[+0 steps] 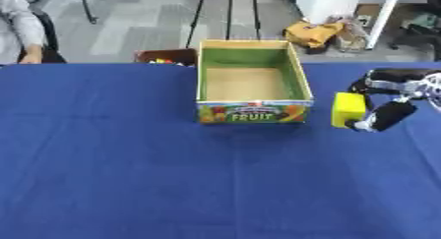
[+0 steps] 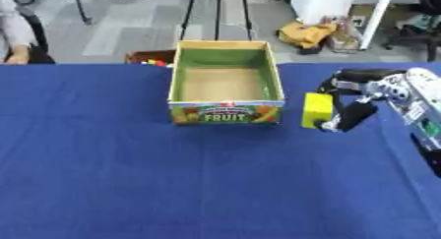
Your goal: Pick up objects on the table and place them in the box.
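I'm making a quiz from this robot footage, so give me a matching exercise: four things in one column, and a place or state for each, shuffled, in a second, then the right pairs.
Things:
1. fruit box
2. yellow block
3. right hand
4. dark bin

Places or states:
A. behind the table's far edge
B. nothing inside it
C. held just right of the box
D. fingers curled round the block

Pairs: 1-B, 2-C, 3-D, 4-A

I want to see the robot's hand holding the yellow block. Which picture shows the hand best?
The right eye view. There the right hand sits further from the picture's edge, with its wrist and arm showing behind it, fingers curled round the yellow block. The left eye view shows the same hold, but the arm is cut off at the right edge.
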